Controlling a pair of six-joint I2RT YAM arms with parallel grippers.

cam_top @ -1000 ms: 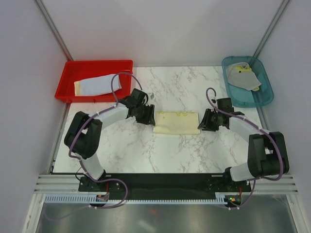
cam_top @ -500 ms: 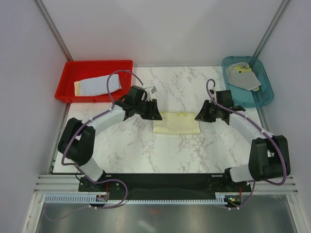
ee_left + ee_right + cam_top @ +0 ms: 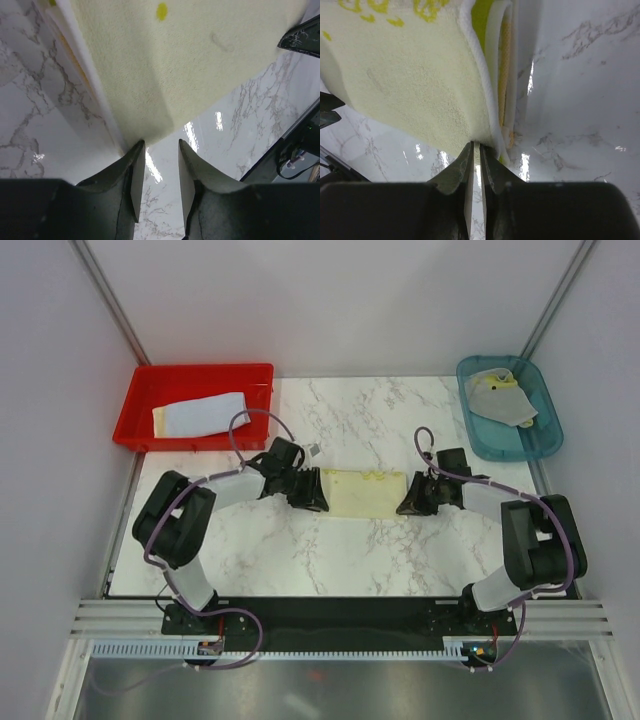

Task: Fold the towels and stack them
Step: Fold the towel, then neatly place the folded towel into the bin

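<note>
Cream-yellow towel [image 3: 365, 492] lies on the table [image 3: 380, 420]; the left gripper [image 3: 161, 146] stands parted at its left edge, and the right gripper [image 3: 476, 145] pinches its right corner.

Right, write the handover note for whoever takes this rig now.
Left gripper: open, tips at a left corner of the cream towel, not gripping.
Right gripper: closed, apparently pinching a right corner of it.
Done: one lavender-blue towel lies folded in the red tray.
Left: finish folding the cream towel and stack it, then do the crumpled towels in the teal tray.
</note>
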